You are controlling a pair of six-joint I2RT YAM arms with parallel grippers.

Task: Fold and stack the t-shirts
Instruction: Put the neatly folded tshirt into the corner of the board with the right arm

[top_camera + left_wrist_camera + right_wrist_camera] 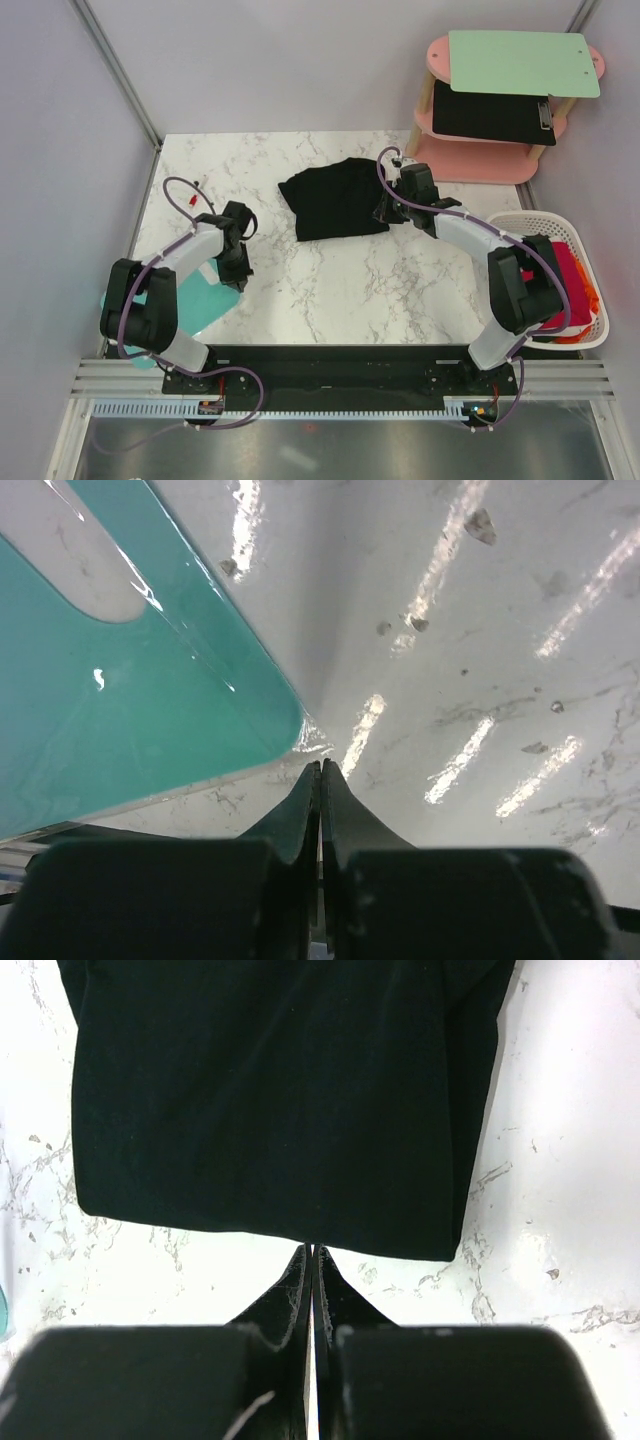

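Observation:
A black t-shirt (pixel 335 198) lies folded into a rough rectangle at the back middle of the marble table; it fills the top of the right wrist view (pixel 280 1090). My right gripper (pixel 385 212) is shut, its tips (pixel 313 1250) right at the shirt's near edge, with no cloth seen between them. My left gripper (pixel 238 268) is shut and empty over bare marble at the left (pixel 320 765), beside the corner of the teal cutting board (pixel 120 710). A red t-shirt (pixel 570 275) and a bit of orange fabric (pixel 592 300) lie in the white basket (pixel 520 222) at the right.
The teal cutting board (pixel 205 300) lies at the table's front left. A pink two-tier shelf (pixel 480 165) at the back right carries a light green board (pixel 520 62) and a black clipboard (pixel 490 115). Grey walls close in the table's left, back and right.

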